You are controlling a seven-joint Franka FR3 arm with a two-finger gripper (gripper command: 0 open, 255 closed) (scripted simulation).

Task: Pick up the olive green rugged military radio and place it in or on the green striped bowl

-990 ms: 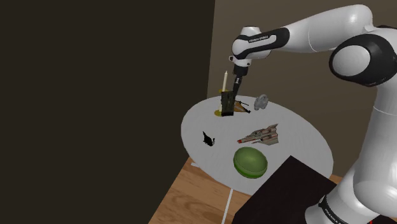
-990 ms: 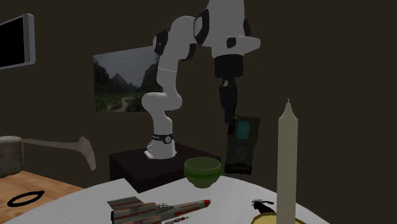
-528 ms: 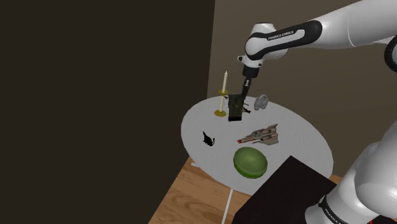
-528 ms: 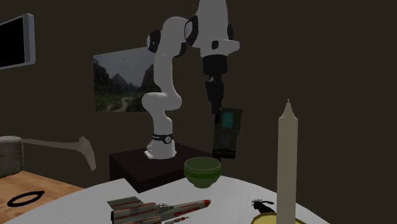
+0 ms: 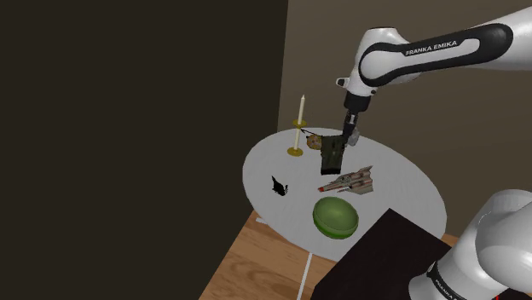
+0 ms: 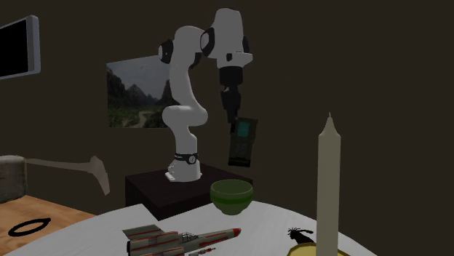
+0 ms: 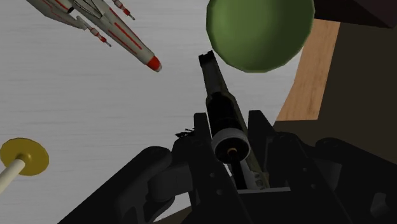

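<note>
Green, with a brighter green stripe around it, the one bowl (image 5: 336, 216) sits on the round white table (image 5: 401, 187) close to the edge nearest the dark stand (image 5: 384, 256), and nothing lies in it, so the placing is not yet done. Next out, toward the middle of the surface, lies a single red-and-grey model spaceship (image 5: 349, 181), pointing toward the table's edge at the shoulder view's left. Above and just beyond it hangs the one dark olive radio (image 5: 332, 156), clear of the surface, roughly upright with a slight tilt, its small blue-green screen facing the second exterior view. The black gripper (image 5: 345, 139) clasps it near the top, jaws narrowed on its body; the wrist view looks straight down the radio between the two fingers (image 7: 261, 137), with the bowl ahead of its far end. By my reading the pick-up is complete and the carry is partway: the radio is above the middle of the table, near the bowl but not over it. What remains is bringing it over the rim, lowering, and letting go

Toward the edge at the shoulder view's left stands one small black object (image 5: 278, 184), too small to name. Near the far edge stand one pale candle (image 5: 301, 111) in a yellow holder (image 5: 295, 152) and one small brownish thing (image 5: 314, 139) beside it
</note>
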